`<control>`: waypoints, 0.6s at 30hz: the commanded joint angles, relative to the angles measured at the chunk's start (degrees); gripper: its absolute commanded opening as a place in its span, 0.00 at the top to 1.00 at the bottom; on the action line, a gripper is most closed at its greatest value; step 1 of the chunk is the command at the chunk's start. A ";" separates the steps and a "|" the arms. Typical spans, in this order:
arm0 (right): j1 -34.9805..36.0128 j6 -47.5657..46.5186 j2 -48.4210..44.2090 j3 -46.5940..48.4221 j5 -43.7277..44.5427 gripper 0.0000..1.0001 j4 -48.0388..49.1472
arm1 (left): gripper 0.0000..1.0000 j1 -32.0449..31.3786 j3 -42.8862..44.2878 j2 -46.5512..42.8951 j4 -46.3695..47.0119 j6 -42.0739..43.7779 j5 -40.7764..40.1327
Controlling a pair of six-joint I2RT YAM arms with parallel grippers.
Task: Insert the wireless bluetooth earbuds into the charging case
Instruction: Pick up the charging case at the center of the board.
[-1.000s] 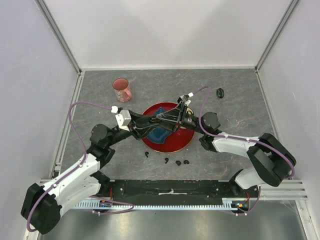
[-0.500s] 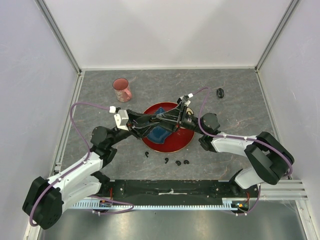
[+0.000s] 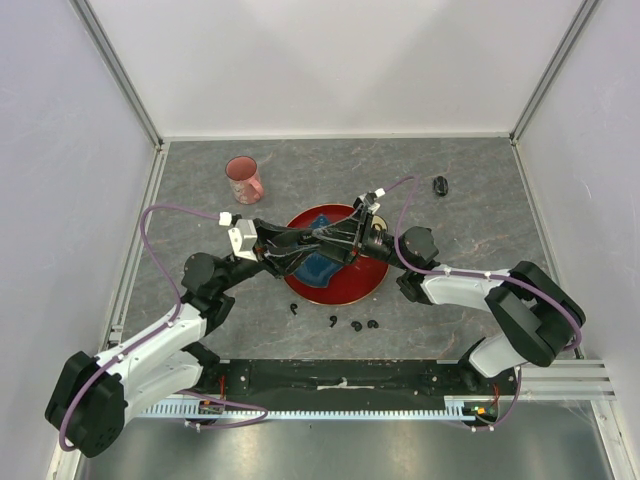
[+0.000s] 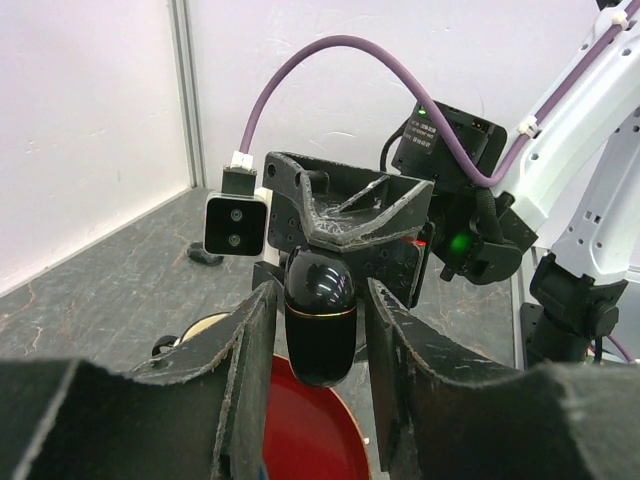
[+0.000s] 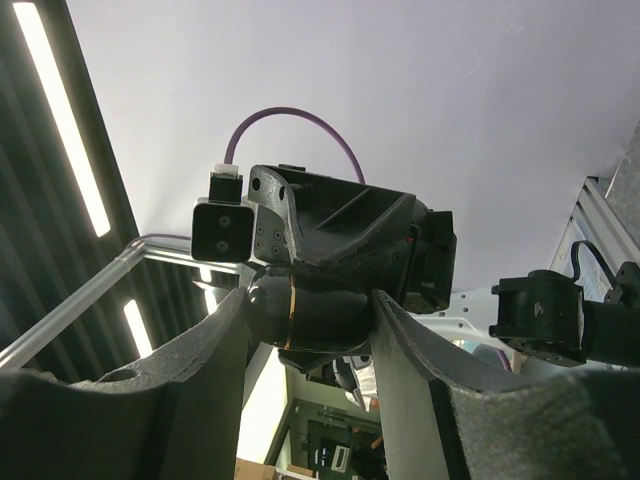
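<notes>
**Case Held Up, Buds Still Waiting**

Not much changed in the last second. The left arm [image 3: 150, 355] barely moved. The right arm shifted a tiny bit too. The two claws stayed together over the red plate [image 3: 360, 285] in the middle of the table.

Both claws were holding the same black case [image 4: 320, 335] up in the air. The left claw [image 4: 320, 290] was clamped on its sides. The right claw [image 5: 308, 305] was clamped on it the long way, end to end. A thin gold line ran around the case where the lid meets the bottom. From these views the lid looked closed.

The four buds [image 3: 293, 308] [image 3: 333, 321] [image 3: 356, 326] [image 3: 373, 324] had not moved. They lay on the table just past the near rim of the plate, toward the near edge. No claw was touching them. The other case [image 3: 440, 185] sat by itself near the far right corner. The cup [image 3: 243, 180] stood toward the far left.

So the small moves looked like the arms settling their hold on the case. I think the lid had to be opened first. No bud was in yet, so most of the job was left to do.
</notes>
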 commanded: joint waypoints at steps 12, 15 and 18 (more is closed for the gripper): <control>0.01 0.73 -0.45 0.04 1.19 0.74 8.72 | 0.52 -0.42 1.23 0.80 -0.77 -0.49 -0.87; 0.10 0.82 -0.37 -0.05 1.27 0.74 8.63 | 0.52 -0.51 1.31 0.97 -0.42 -0.49 -1.22; 0.10 1.00 -0.10 -0.14 1.10 0.74 8.63 | 0.58 -0.69 1.66 1.32 -0.24 -0.40 -1.31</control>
